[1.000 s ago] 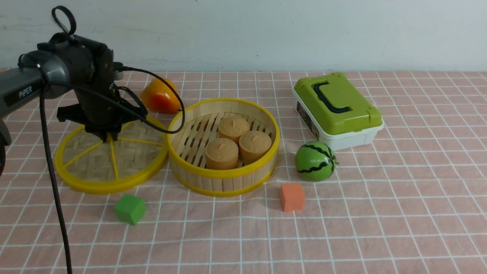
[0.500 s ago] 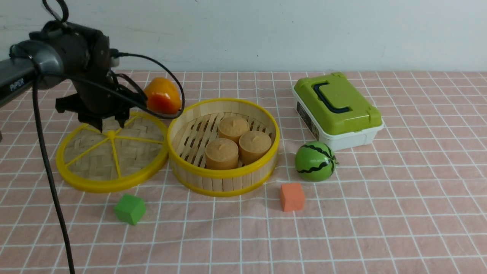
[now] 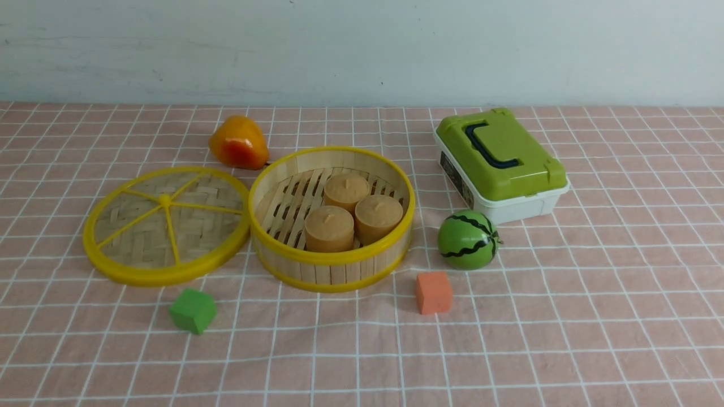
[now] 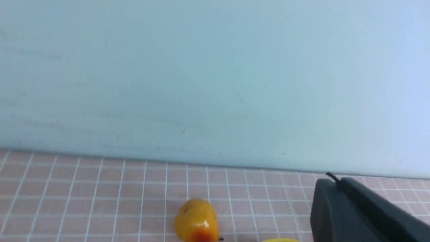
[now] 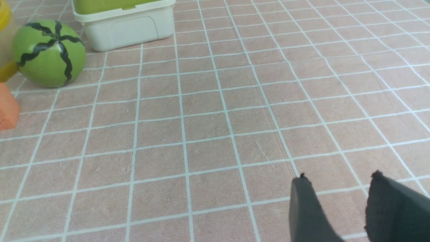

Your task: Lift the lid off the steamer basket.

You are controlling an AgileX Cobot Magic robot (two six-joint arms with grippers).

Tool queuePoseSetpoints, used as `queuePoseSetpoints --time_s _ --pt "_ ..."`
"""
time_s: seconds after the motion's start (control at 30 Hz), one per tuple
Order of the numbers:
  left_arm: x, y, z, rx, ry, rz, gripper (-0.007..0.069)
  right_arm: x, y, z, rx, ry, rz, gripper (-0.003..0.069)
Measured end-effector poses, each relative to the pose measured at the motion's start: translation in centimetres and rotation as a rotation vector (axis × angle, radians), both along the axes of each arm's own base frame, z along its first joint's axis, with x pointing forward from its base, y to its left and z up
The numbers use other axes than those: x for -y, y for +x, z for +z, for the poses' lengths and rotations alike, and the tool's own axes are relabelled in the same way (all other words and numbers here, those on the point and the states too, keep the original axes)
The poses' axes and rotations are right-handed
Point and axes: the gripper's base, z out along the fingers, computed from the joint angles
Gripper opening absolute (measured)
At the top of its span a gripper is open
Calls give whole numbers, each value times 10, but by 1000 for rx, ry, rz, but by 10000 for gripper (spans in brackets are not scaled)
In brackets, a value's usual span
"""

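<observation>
The lid [image 3: 167,226], a woven bamboo disc with a yellow rim and spokes, lies flat on the checked cloth to the left of the steamer basket [image 3: 332,257], touching or nearly touching its rim. The basket stands uncovered with three tan cakes [image 3: 352,212] inside. Neither arm shows in the front view. In the left wrist view my left gripper [image 4: 336,183] is shut with nothing in it, raised and facing the back wall. In the right wrist view my right gripper [image 5: 339,178] stands open and empty over bare cloth, well right of the basket [image 5: 4,72].
An orange-yellow fruit [image 3: 238,143] sits behind the lid. A white box with a green lid [image 3: 500,161] stands at the back right, with a toy watermelon [image 3: 468,239] in front of it. An orange cube [image 3: 434,292] and a green cube [image 3: 193,310] lie nearer the front.
My left gripper let go of the lid's centre knob, lifted away and left the front view, then shut. The lid stays flat on the cloth.
</observation>
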Motion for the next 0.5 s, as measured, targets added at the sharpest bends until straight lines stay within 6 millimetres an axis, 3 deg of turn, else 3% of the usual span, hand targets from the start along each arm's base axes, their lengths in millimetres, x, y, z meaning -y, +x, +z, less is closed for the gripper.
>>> queuePoseSetpoints --time_s 0.03,0.07,0.13,0.17,0.27,0.37,0.43,0.5 --pt "-1 -25 -1 18 25 -19 -13 0 0 0 0 0 0 242" --pt "-2 -30 2 33 28 -21 -13 0 0 0 0 0 0 242" --pt "-3 -60 -6 48 46 -39 -13 0 0 0 0 0 0 242" --pt "-5 -88 -27 48 49 -50 -13 0 0 0 0 0 0 242" --pt "-7 -120 -75 32 18 -58 -13 0 0 0 0 0 0 242" --pt "-8 -142 -137 -14 -55 -63 -13 0 0 0 0 0 0 242" --pt "-8 -148 -163 -39 -85 -64 -13 0 0 0 0 0 0 242" --pt "-8 -158 -204 -99 -116 -65 -13 0 0 0 0 0 0 242"
